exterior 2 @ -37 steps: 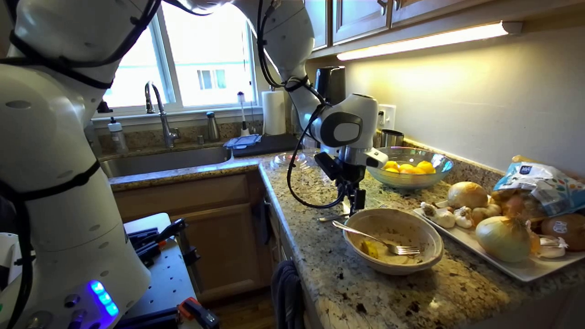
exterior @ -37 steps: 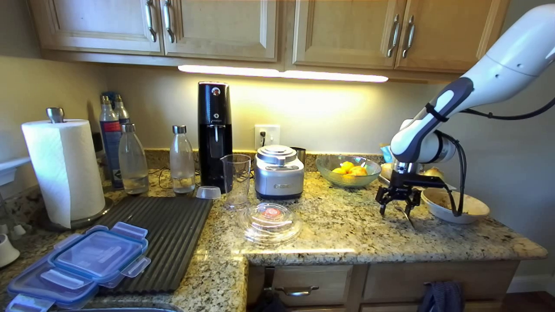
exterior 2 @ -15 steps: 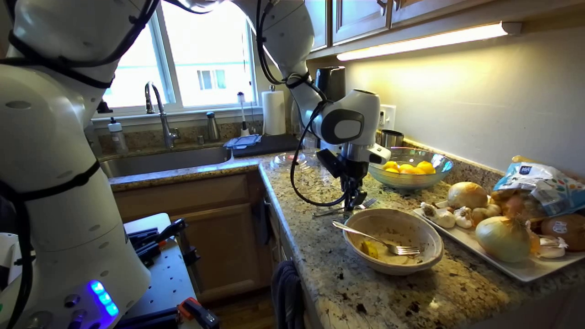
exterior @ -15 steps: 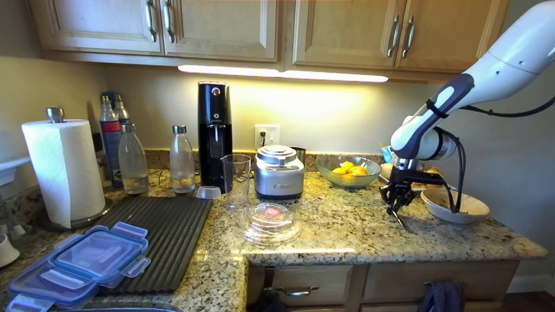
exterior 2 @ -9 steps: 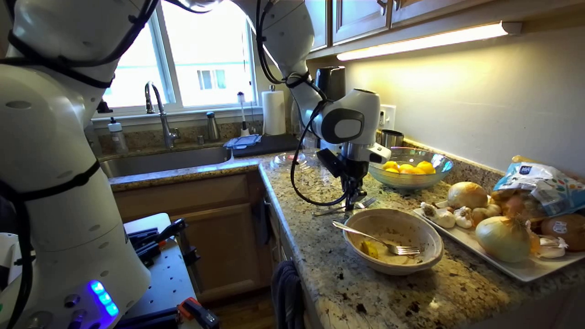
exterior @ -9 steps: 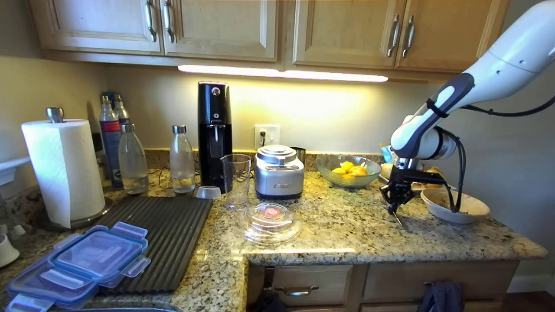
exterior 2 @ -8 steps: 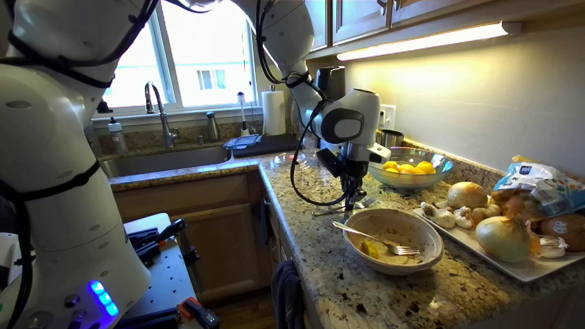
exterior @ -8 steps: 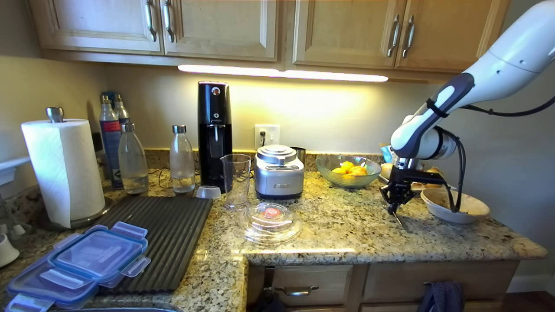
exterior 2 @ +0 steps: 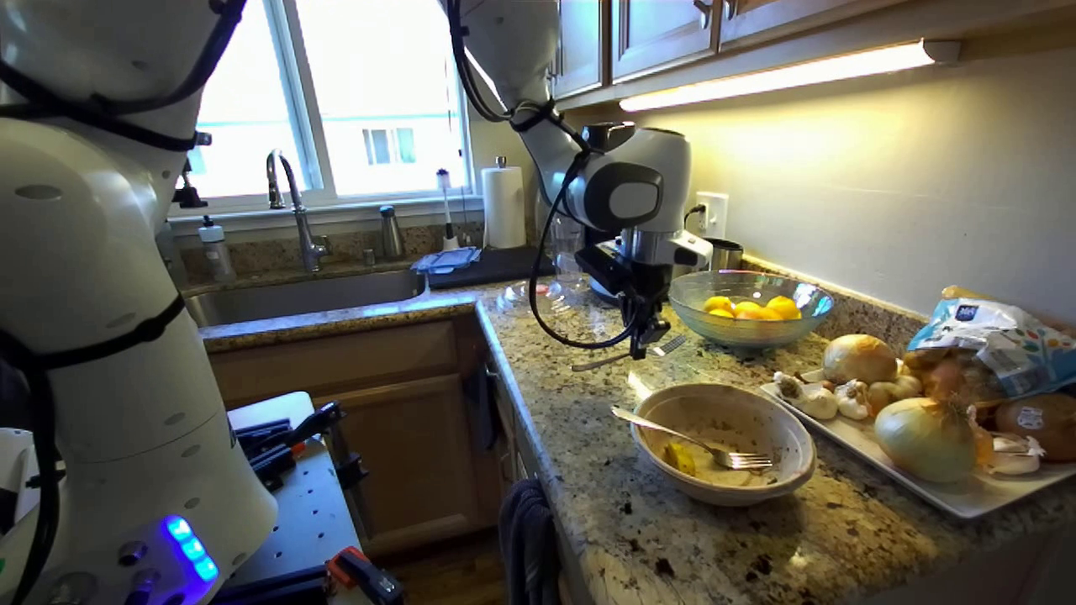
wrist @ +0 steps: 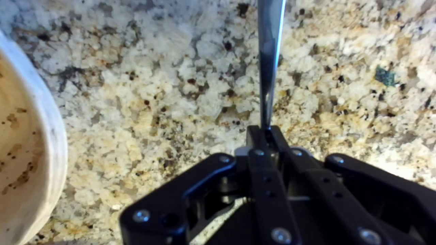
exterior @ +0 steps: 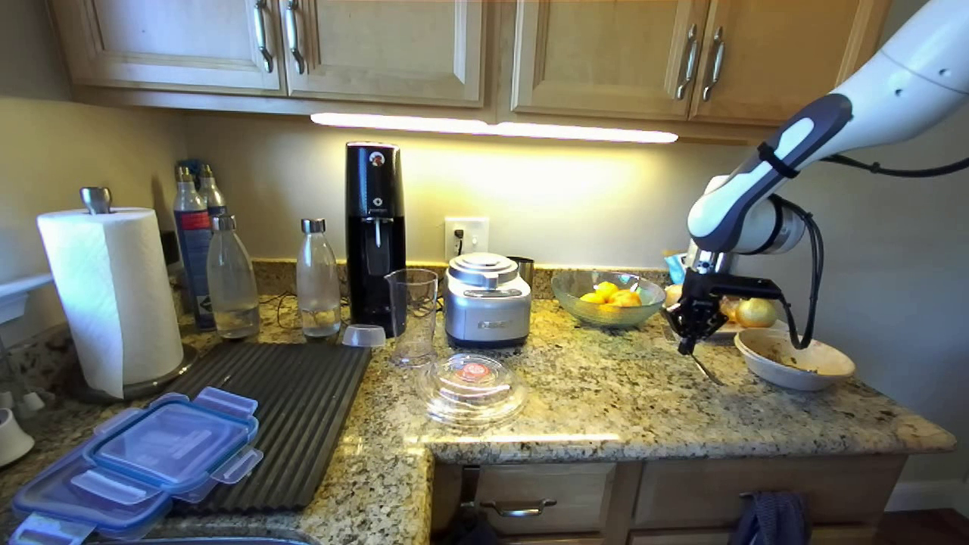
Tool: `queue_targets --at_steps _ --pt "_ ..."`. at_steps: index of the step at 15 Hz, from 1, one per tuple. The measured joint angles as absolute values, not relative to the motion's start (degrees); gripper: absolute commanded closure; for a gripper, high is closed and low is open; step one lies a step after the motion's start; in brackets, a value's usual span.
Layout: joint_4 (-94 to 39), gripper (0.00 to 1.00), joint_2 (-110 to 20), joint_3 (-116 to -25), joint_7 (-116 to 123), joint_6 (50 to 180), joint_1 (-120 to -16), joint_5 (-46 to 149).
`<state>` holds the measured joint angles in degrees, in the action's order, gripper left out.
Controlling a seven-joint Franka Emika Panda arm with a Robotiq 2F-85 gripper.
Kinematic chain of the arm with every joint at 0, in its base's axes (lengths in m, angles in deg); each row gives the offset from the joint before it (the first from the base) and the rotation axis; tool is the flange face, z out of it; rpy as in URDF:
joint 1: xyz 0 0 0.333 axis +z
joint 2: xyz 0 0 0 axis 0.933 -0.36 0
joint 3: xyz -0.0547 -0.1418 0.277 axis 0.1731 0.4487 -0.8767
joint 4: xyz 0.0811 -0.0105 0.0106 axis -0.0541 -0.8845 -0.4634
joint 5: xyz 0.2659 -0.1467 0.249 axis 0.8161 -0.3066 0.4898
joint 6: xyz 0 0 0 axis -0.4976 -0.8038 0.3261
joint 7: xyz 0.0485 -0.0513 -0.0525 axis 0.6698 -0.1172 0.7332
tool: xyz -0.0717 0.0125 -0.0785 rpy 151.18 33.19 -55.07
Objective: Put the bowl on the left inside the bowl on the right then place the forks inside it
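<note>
My gripper (exterior: pixel 686 350) is shut on a silver fork (exterior: pixel 707 369), which hangs a little above the granite counter. In the wrist view the fork (wrist: pixel 270 44) comes straight out from between the closed fingertips (wrist: pixel 252 136). Its tines and handle stick out on opposite sides of the gripper (exterior 2: pixel 640 351) in an exterior view. Nearer that camera stands a pale bowl (exterior 2: pixel 773 437) with a doubled rim, seemingly two bowls nested. Inside lie food scraps and another fork (exterior 2: pixel 735 459), its handle over the rim. The bowl's edge (wrist: pixel 56 136) shows at the wrist view's left.
Beside the bowl is a white tray (exterior 2: pixel 950 500) with onions and garlic. A glass bowl (exterior 2: pixel 807 323) of yellow fruit stands by the wall. A clear lid (exterior: pixel 447 405) and a silver appliance (exterior: pixel 488 318) are farther along the counter.
The jaws, wide apart at first, have closed on the fork. Gripper and fork have since risen off the counter. The bowl and the fork in it have stayed put.
</note>
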<state>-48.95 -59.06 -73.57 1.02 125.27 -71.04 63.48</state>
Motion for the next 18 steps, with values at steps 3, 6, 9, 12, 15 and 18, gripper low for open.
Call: queue_targets --at_steps 3,6,9,12,15,18 --pt "-49.47 0.93 -55.08 -72.42 0.45 121.31 -70.87 60.90" --pt "-49.51 0.93 -51.59 -70.73 -0.60 117.20 -70.86 58.17" --pt "-49.49 0.93 -49.40 -68.69 -2.57 113.83 -70.99 56.19" --pt "-49.50 0.93 -48.79 -66.74 -4.05 111.50 -71.56 55.79" --pt "-49.59 0.93 -48.82 -64.85 -5.75 109.97 -72.46 55.72" --pt "-50.00 0.93 -48.99 -63.49 -7.41 108.95 -73.64 55.73"
